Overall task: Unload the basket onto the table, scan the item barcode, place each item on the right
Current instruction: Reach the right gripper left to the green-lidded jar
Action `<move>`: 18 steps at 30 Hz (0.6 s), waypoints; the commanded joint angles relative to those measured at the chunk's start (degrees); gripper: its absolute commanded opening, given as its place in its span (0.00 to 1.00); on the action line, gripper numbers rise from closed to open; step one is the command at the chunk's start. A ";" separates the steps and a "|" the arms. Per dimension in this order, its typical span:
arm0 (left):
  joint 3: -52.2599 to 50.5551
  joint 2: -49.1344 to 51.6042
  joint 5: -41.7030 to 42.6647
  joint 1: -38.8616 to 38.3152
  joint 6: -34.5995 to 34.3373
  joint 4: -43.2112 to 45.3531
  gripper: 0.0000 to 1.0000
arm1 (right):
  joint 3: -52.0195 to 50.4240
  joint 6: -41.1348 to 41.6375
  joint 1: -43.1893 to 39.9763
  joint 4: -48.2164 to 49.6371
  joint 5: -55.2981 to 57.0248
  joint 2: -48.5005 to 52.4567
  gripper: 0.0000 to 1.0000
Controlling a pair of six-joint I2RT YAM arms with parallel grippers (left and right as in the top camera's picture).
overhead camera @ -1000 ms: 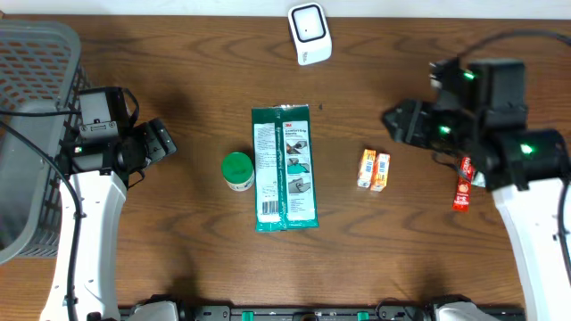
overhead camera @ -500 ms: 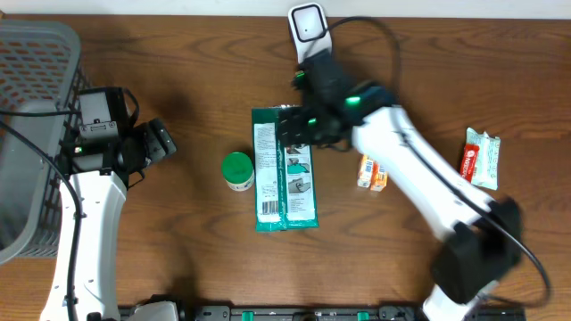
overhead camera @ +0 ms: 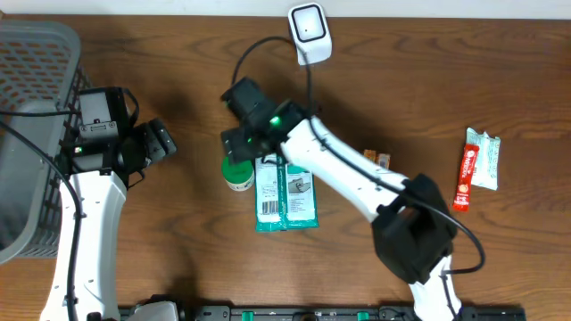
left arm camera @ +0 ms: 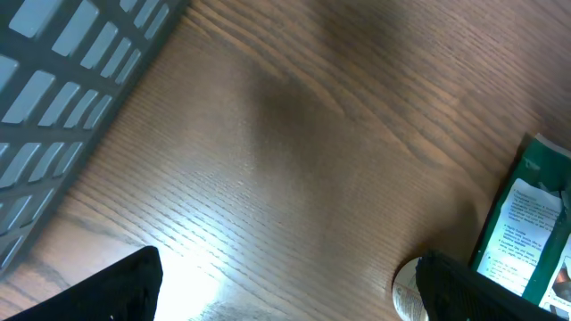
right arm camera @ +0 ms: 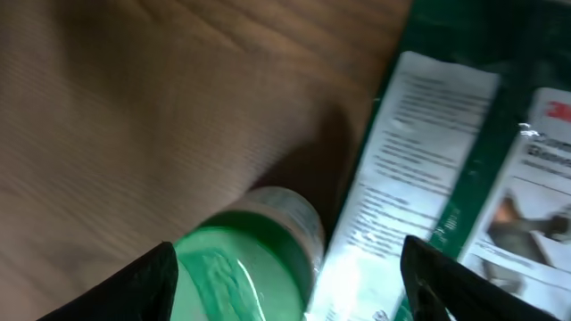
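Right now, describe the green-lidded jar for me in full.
The green-lidded jar is small and round, with a glossy green plastic-looking cap over a whitish body. It stands upright, lid on, on the wooden table, right beside the left edge of the green package. The right gripper hovers open over it; nothing grips it.

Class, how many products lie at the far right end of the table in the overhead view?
2: a red tube and, beside it on its right, a pale packet. Nothing covers that end, so none seem hidden.
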 commanded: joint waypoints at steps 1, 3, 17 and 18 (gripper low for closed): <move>0.66 0.00 -0.50 0.15 -0.28 0.00 0.91 | 1.16 1.60 2.34 1.70 6.32 2.40 0.76; 0.66 0.00 -0.50 0.15 -0.28 0.00 0.91 | 1.16 1.92 3.23 2.80 7.65 2.62 0.76; 0.66 0.00 -0.50 0.15 -0.28 0.00 0.91 | 1.09 1.95 7.93 3.39 13.40 5.14 0.78; 0.66 0.00 -0.50 0.15 -0.28 0.00 0.92 | 1.09 1.95 8.04 3.34 13.38 5.22 0.78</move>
